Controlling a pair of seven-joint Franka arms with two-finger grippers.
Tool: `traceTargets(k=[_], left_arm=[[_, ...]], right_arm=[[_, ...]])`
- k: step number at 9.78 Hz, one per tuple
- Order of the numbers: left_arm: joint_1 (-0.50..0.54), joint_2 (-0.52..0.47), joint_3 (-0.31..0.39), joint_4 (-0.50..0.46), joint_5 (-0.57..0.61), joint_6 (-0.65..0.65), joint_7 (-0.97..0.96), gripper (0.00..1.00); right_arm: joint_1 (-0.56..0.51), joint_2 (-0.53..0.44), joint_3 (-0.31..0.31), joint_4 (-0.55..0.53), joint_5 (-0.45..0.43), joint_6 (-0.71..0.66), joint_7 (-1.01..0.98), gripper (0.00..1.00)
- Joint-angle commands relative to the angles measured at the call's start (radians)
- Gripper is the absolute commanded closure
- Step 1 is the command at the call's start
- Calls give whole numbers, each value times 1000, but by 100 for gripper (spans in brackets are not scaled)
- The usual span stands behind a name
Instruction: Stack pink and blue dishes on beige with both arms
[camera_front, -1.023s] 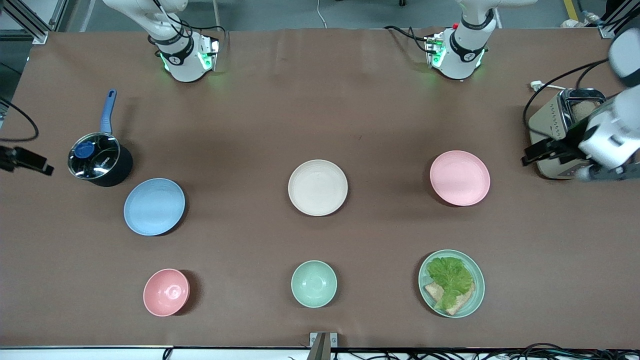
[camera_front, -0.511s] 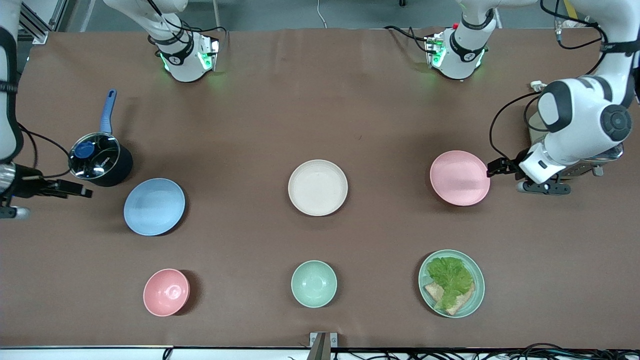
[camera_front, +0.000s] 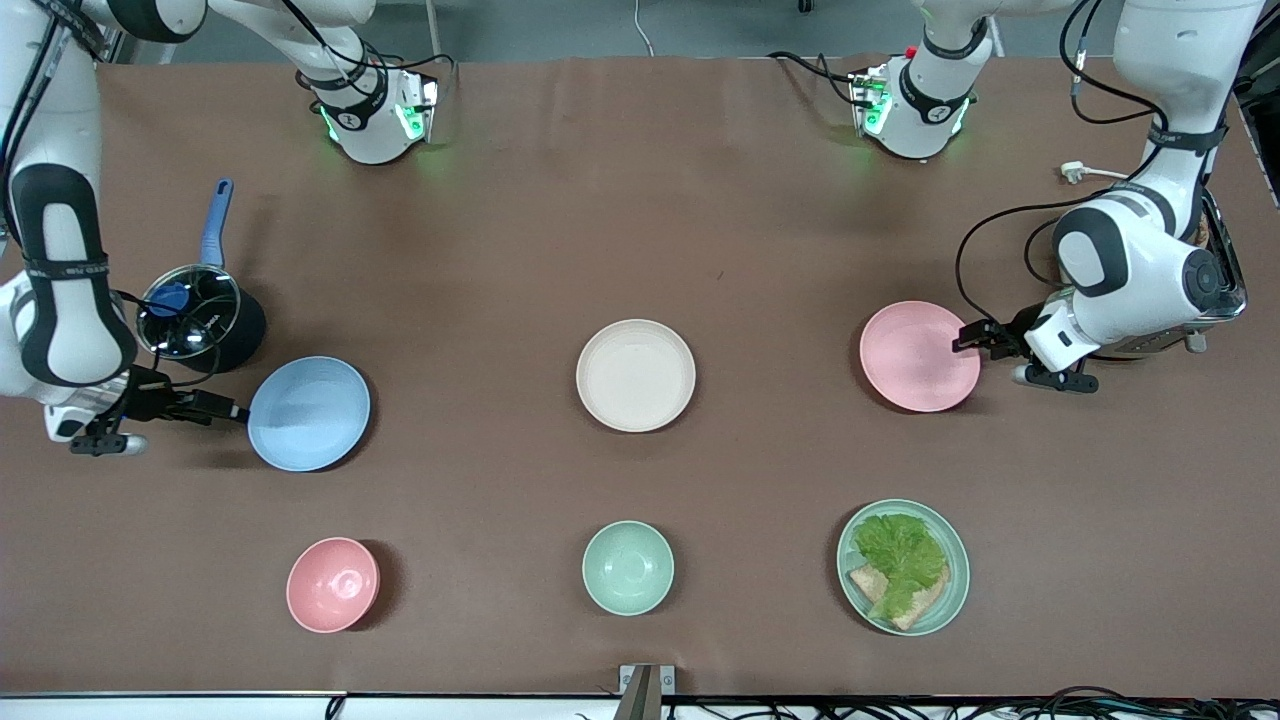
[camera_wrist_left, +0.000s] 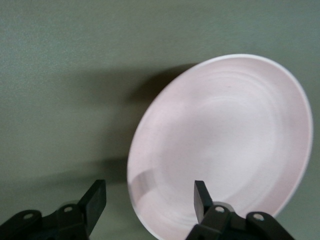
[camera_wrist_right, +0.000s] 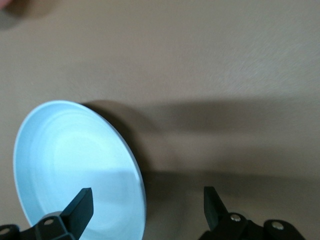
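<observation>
The beige plate (camera_front: 635, 375) lies in the middle of the table. A pale pink plate (camera_front: 919, 355) (camera_wrist_left: 220, 145) lies toward the left arm's end. My left gripper (camera_front: 966, 340) (camera_wrist_left: 150, 197) is open at that plate's rim, its two fingers straddling the edge. The light blue plate (camera_front: 308, 412) (camera_wrist_right: 77, 167) lies toward the right arm's end. Open too, my right gripper (camera_front: 235, 410) (camera_wrist_right: 147, 202) has one finger over the blue plate and one outside its rim. Neither gripper holds anything.
A black saucepan (camera_front: 200, 318) with a blue handle stands beside the blue plate. A toaster (camera_front: 1205, 300) sits under the left arm. Nearer the front camera lie a pink bowl (camera_front: 332, 584), a mint-green bowl (camera_front: 627, 567) and a green plate (camera_front: 950, 590) with lettuce and bread.
Both arms have swung in from the table's ends. The left gripper reached the pink plate's rim and the right gripper reached the blue plate's rim. The plates have not moved.
</observation>
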Motion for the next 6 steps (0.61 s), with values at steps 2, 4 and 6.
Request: traceTargets(k=[2, 4, 6], left_arm=[[-4, 69, 0, 12, -25, 52, 38, 83], [-3, 65, -1, 20, -24, 52, 38, 100], [-4, 7, -9, 18, -24, 39, 37, 100]], right_arm=[[7, -6, -1, -66, 71, -5, -44, 26], [9, -6, 0, -72, 71, -18, -44, 39], [9, -7, 0, -71, 71, -47, -41, 57]])
